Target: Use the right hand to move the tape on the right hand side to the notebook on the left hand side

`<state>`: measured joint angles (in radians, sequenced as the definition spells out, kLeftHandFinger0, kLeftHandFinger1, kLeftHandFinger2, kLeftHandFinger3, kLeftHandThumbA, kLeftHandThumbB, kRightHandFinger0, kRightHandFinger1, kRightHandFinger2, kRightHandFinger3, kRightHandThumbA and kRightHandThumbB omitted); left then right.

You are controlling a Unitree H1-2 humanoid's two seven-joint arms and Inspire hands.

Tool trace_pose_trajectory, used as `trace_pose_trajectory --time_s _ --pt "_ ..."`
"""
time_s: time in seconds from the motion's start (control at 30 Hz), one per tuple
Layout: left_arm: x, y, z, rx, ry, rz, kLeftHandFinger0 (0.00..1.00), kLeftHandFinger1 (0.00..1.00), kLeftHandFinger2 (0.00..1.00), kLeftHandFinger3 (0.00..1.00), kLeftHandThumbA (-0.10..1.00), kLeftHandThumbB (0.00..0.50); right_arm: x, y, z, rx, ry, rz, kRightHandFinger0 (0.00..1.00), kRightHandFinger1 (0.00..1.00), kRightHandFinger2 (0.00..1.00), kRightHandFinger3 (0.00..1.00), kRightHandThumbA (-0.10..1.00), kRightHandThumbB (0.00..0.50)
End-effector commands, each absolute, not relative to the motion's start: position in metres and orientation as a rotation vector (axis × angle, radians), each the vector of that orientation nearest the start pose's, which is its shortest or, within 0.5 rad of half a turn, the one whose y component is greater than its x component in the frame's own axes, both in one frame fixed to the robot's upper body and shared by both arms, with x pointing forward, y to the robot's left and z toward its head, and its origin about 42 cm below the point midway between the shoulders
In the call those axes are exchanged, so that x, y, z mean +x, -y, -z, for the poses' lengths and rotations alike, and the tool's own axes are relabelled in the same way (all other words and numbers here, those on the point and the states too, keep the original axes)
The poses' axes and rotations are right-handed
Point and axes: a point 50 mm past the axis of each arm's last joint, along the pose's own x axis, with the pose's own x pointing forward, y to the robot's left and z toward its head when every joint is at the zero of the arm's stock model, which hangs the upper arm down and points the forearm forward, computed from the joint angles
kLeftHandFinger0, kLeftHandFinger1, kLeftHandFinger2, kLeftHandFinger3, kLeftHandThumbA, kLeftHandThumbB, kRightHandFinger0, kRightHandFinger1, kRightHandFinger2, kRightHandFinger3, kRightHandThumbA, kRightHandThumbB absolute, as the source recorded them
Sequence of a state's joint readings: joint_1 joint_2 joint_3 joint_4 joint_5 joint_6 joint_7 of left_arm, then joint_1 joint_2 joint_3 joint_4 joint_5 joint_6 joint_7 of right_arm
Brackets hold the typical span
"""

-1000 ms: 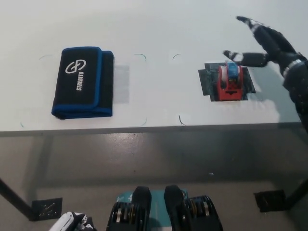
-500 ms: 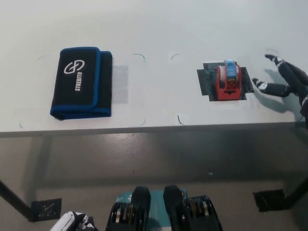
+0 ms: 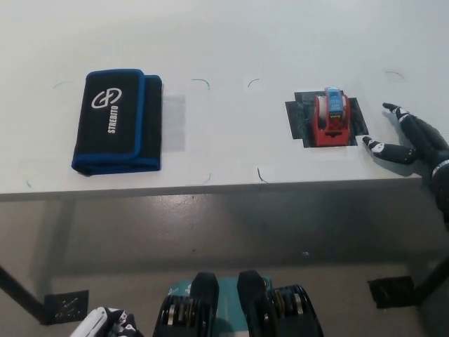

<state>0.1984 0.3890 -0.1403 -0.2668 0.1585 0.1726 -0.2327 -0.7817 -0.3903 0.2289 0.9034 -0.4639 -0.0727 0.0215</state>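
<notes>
just right of the tape (image 3: pixel 332 116), well spread and holding nothing: black right hand (image 3: pixel 410 140), fingers (image 3: pixel 382 148) splayed low over the counter (image 3: pixel 231 42) near its front edge, nearest fingertip close to the dispenser yet apart from it. sitting upright on a dark square patch (image 3: pixel 299 119), right half of the counter: red tape dispenser. lying flat far off to the left: black, blue-edged notebook (image 3: pixel 116 121). barely peeking in at the lower left corner: white left hand (image 3: pixel 105 324), open or closed impossible to tell

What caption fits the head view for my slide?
Open black right hand beside red tape dispenser on white table; black-and-blue notebook lies far left.
</notes>
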Motion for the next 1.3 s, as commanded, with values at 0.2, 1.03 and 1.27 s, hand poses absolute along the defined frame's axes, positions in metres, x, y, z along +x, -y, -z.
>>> trace_pose_trajectory --time_s 0.2,1.03,1.27 --pt "0.211 -0.286 -0.117 0.523 -0.159 0.348 0.44 0.41 0.47 0.56 0.39 0.049 0.525 0.263 -0.209 -0.36 0.089 -0.216 1.0 1.0 1.0 1.0 0.79 0.5" --pt "0.213 -0.288 -0.121 0.543 -0.141 0.359 0.43 0.42 0.47 0.56 0.41 0.057 0.521 0.139 -0.21 -0.123 0.187 -0.338 1.0 1.0 1.0 1.0 1.0 0.5" --pt "0.214 -0.286 -0.123 0.545 -0.135 0.364 0.41 0.39 0.44 0.54 0.42 0.052 0.516 0.09 -0.21 -0.034 0.195 -0.39 1.0 1.0 1.0 1.0 0.97 0.5"
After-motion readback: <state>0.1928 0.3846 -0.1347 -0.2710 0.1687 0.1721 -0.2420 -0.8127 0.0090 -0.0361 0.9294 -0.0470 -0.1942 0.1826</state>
